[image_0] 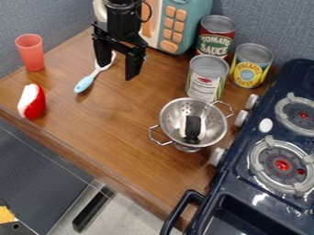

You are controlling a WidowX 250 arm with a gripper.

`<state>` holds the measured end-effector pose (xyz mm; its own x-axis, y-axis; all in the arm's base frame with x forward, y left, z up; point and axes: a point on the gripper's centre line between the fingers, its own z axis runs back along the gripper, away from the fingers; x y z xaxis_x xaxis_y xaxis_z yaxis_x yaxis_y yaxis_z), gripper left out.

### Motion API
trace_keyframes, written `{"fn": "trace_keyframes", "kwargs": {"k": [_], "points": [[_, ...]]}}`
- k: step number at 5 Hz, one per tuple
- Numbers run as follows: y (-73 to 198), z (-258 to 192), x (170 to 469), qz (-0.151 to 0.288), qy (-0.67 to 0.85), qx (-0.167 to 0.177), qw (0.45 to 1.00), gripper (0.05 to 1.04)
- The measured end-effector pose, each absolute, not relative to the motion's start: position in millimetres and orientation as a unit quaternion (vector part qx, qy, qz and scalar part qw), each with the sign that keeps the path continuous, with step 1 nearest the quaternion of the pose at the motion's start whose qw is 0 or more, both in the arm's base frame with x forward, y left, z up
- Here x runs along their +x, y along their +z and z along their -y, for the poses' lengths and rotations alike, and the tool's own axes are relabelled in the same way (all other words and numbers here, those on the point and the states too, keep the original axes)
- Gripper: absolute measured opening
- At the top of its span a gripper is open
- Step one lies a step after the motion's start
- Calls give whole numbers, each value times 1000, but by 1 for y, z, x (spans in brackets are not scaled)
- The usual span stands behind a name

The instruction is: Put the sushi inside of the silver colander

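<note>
Wooden counter (pixel 116 133) before blue-grey walls (pixel 36 18), colander (pixel 213 120) holding sushi (pixel 193 127).

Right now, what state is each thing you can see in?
Gripper: open
Colander: upright
Sushi: inside the colander
Red cup: upright
Red-and-white toy: lying on the counter
Light-blue utensil: lying flat
Three cans: upright
Toy microwave: door state unclear
Stove: can't tell if it's on

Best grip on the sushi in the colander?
Straight down from above, probably pinching the long sides of the sushi near its middle. It's longer than wide, and the wall of the colander rings it, so a low side approach would likely hit metal.
</note>
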<state>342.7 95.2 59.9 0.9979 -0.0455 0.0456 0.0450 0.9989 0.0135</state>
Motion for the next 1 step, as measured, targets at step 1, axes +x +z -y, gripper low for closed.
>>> {"fn": "trace_keyframes", "kwargs": {"k": [1], "points": [[60,-95,343,24,-23,7,999,999]]}}
